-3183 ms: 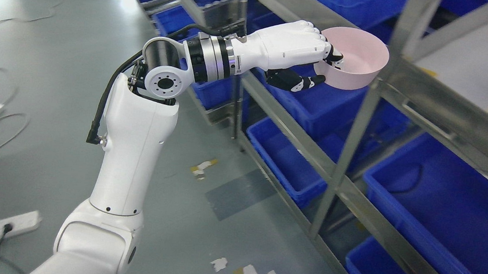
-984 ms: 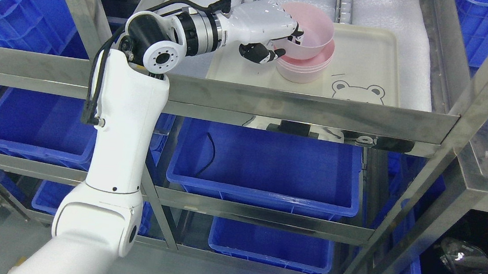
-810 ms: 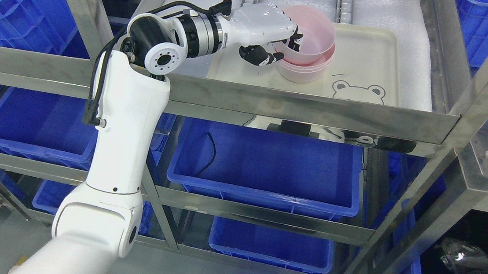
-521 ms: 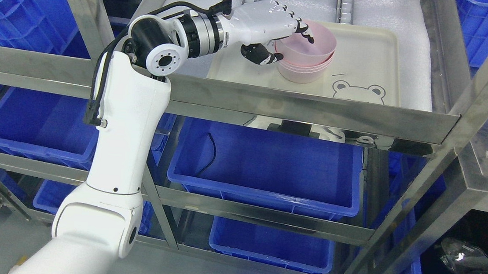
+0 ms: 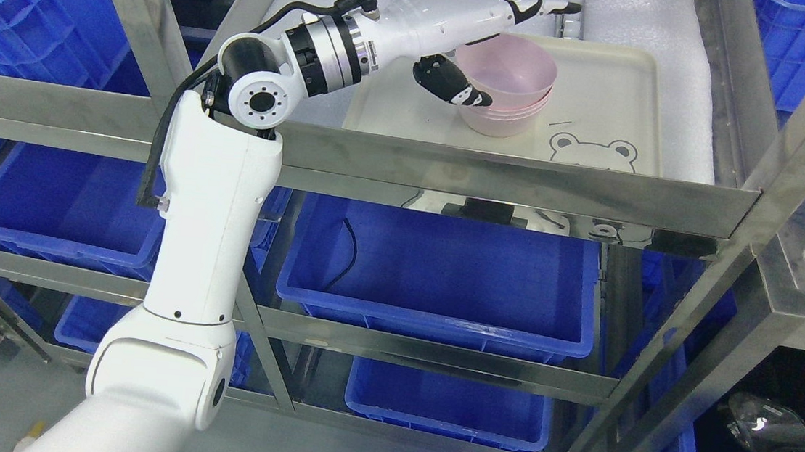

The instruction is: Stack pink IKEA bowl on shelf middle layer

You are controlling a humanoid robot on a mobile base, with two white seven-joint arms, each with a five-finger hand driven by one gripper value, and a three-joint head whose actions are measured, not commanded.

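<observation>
A stack of pink bowls [image 5: 508,86] sits on a cream tray [image 5: 603,98] with a bear print, on the steel shelf's layer. The top bowl rests nested in the ones below. My left hand [image 5: 497,23] hovers above and to the left of the stack, open, fingers [image 5: 538,3] stretched out over the far rim and thumb [image 5: 455,85] hanging beside the bowls' left side. It holds nothing. The right arm is out of view.
The steel shelf frame's front rail [image 5: 494,176] crosses below the tray, with a slanted post [image 5: 779,164] at right. White foam padding [image 5: 632,17] lies behind the tray. Blue bins [image 5: 442,273] fill the lower layers and both sides.
The hand carried the pink bowl to the shelf, lowered it onto the stack, let go, then rose with fingers spread. The camera turned toward the shelf after the earliest frame.
</observation>
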